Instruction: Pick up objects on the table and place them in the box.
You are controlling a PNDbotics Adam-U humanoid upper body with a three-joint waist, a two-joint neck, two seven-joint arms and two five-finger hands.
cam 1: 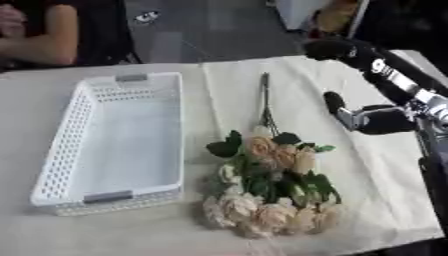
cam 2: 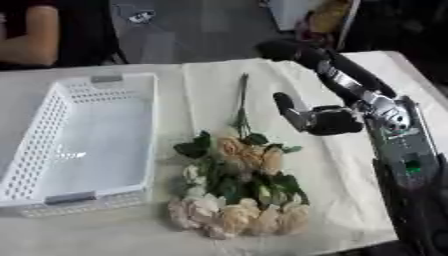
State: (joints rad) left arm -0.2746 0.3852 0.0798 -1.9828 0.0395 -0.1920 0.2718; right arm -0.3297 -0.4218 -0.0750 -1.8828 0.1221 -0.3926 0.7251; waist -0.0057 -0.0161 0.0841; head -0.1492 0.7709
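A bunch of peach and cream artificial roses with green leaves lies on a cream cloth. Its long dark stem points toward the far edge. To its left stands a white perforated plastic basket, long side running front to back. My right hand hangs over the cloth to the right of the stem, apart from the flowers. It is open, with straight fingers reaching toward the far left and the thumb pointing left below them. It holds nothing. My left hand shows in no view.
The cream cloth covers the right half of the grey table and ends near the front edge. My right forearm comes in along the table's right side.
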